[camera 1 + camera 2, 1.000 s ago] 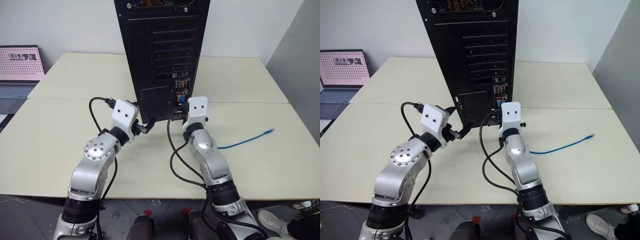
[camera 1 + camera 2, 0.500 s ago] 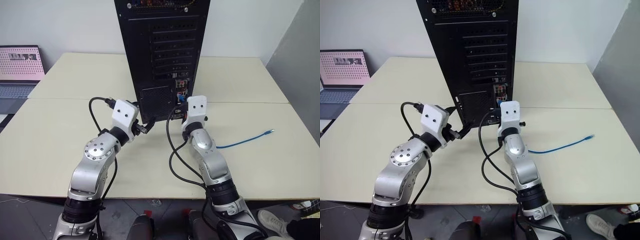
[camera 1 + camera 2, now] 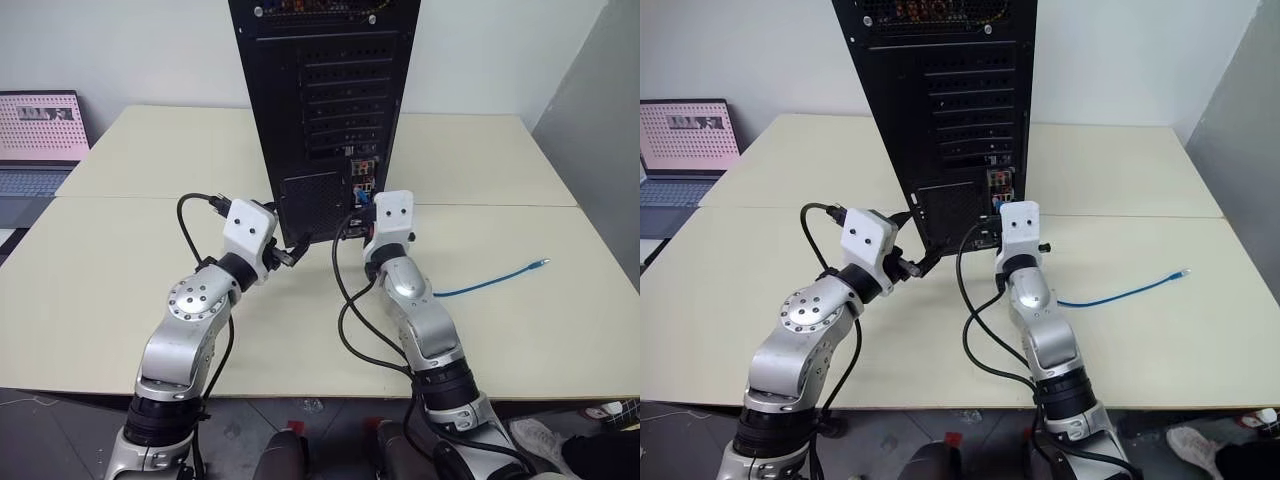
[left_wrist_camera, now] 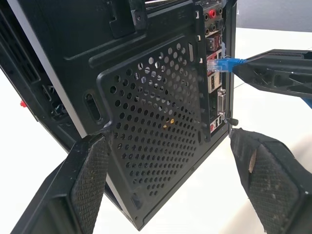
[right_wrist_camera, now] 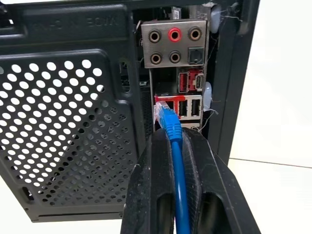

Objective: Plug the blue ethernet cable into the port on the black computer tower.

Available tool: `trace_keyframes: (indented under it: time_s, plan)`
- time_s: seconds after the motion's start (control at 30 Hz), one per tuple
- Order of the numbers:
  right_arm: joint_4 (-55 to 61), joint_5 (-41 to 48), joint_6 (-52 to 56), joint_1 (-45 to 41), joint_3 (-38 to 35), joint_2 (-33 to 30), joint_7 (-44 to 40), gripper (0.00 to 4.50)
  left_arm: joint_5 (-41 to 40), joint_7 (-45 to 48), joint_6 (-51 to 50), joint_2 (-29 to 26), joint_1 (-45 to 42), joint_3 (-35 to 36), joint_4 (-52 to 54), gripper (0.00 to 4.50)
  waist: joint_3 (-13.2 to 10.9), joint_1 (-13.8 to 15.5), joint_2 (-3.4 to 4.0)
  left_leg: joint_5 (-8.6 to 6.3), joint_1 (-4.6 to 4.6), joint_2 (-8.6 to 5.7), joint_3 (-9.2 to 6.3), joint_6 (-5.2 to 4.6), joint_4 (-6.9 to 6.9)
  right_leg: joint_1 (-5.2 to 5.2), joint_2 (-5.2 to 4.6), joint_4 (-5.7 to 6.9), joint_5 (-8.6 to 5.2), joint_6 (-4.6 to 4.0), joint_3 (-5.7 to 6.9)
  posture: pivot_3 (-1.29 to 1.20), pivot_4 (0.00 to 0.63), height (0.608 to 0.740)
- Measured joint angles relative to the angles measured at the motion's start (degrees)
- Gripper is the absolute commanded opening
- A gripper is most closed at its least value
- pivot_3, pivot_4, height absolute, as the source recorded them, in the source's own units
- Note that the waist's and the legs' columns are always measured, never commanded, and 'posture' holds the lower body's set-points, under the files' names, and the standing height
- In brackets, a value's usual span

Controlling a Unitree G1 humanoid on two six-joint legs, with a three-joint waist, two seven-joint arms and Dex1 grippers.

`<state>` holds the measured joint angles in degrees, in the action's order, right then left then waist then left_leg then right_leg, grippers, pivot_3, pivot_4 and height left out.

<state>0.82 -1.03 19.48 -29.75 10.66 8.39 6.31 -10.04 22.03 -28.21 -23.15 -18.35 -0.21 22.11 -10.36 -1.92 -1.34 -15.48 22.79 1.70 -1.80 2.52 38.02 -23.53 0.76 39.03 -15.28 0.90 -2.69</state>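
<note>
The blue ethernet cable point(image 5: 176, 165), pinched in my right gripper point(image 5: 171, 141) at the port point(image 5: 164, 109).
Its clear plug tip meets the black computer tower point(image 3: 320, 110)'s metal connector strip beside the perforated grille point(image 4: 161, 122); my left gripper point(image 4: 168, 170)'s textured pads stand spread.

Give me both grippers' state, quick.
Left gripper: open, holding nothing.
Right gripper: shut on the blue ethernet cable.

One black computer tower point(image 3: 325, 110), one blue ethernet cable point(image 3: 490, 279), one laptop point(image 3: 38, 140). Two grippers: left gripper point(image 3: 292, 252) and right gripper point(image 5: 176, 161). Two tables point(image 3: 150, 150)
</note>
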Motion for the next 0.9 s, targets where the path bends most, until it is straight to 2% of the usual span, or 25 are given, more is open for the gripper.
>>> trace_keyframes:
  time_s: [0.9]
  plan:
    - [1.6,-1.2,2.4,0.0,-0.4,0.0,1.6,0.00,0.0,0.0,0.4,-0.3,0.0,0.0,-0.4,4.03,0.0,0.0,0.00,0.00,0.02,-0.01,-0.01,0.00,-0.02,0.00,-0.01,-0.02,0.00,0.00,0.01,0.00,0.150,0.740]
